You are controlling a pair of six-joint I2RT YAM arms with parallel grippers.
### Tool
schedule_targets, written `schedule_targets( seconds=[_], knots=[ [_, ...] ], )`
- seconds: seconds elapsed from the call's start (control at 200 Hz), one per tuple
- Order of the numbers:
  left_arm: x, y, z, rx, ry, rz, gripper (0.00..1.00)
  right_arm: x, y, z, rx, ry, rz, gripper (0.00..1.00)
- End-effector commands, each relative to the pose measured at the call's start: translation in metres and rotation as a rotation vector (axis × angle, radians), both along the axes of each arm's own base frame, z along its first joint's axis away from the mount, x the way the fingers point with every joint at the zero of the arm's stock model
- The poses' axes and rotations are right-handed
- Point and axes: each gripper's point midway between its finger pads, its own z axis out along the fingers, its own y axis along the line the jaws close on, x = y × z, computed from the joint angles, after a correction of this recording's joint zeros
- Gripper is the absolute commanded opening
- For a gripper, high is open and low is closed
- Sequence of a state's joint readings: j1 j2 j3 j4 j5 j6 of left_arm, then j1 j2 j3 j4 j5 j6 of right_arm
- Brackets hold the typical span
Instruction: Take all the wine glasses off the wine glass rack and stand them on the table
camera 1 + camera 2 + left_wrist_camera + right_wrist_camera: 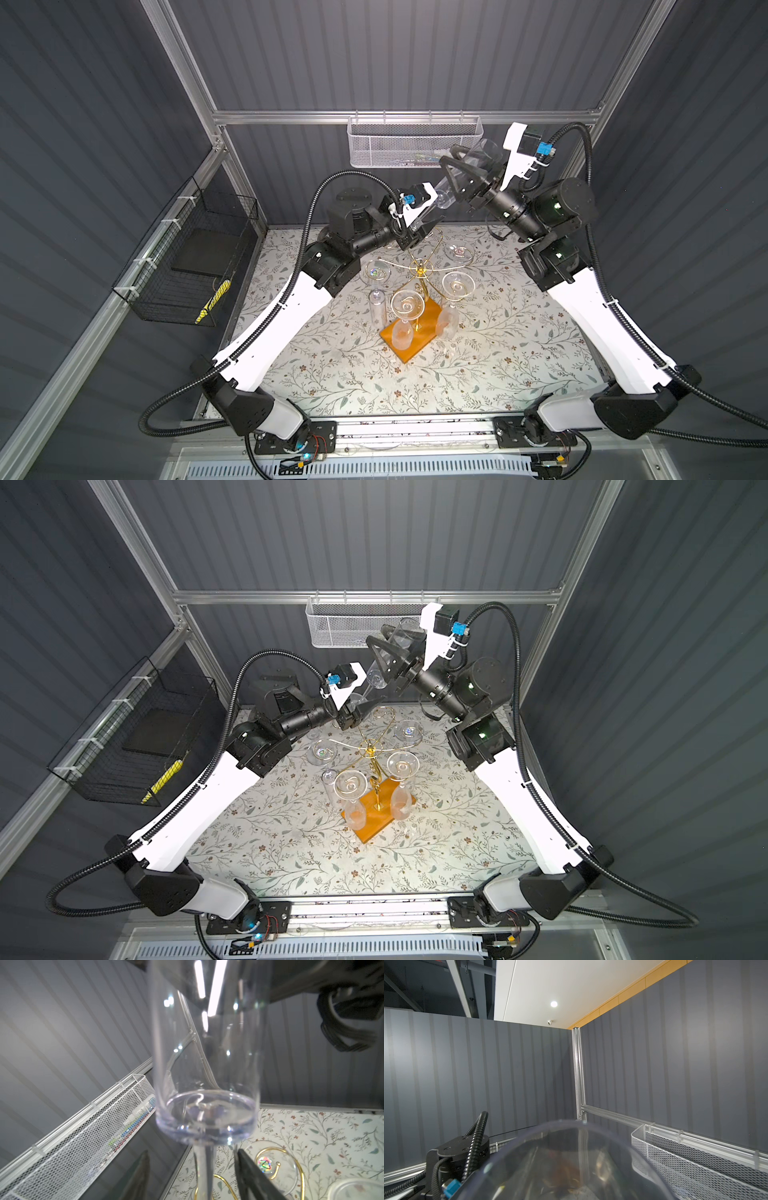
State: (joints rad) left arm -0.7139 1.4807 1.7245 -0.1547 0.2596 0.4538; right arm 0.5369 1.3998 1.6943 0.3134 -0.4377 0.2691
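The wine glass (pixel 484 154) (pixel 406 633), a tall clear one, hangs tilted in the air above the back of the table. My right gripper (pixel 457 163) (pixel 384 641) is shut on its bowl, whose rim fills the lower right wrist view (pixel 571 1153). In the left wrist view the stem (pixel 204 1167) runs down between the fingers of my left gripper (pixel 197 1178) (pixel 422 231), which stands open and clear of it. Just below stands the wine glass rack (pixel 422 270) (pixel 370 750), gold wire on an orange-brown base (pixel 415 347), with several glasses hanging upside down.
A white mesh basket (pixel 399 145) hangs on the back rail close behind the right gripper. A black wire basket (pixel 191 257) is fixed to the left wall. A flowered cloth (pixel 519 332) covers the table. A gold scroll arm (pixel 291 1157) curls near the left fingers.
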Motion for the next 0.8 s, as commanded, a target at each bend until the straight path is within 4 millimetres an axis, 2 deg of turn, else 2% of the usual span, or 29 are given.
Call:
schedule_targets(
  seconds=[0.0, 0.225, 0.435, 0.6, 0.795],
  knots=[
    [-0.015, 0.013, 0.025, -0.053, -0.050, 0.007, 0.74, -0.020, -0.013, 0.020, 0.005, -0.096, -0.041, 0.42],
    [-0.036, 0.042, 0.039, -0.103, -0.059, 0.054, 0.81, -0.016, -0.041, 0.029, -0.040, -0.152, -0.173, 0.41],
    [-0.054, 0.075, 0.051, -0.169, -0.058, 0.122, 0.82, 0.010, -0.079, 0.019, -0.085, -0.141, -0.316, 0.41],
    [-0.062, 0.104, 0.051, -0.196, -0.058, 0.222, 0.83, 0.039, -0.112, -0.005, -0.135, -0.105, -0.449, 0.41],
    [-0.067, 0.136, 0.046, -0.223, -0.050, 0.339, 0.84, 0.082, -0.152, -0.052, -0.159, -0.011, -0.565, 0.41]
  ],
)
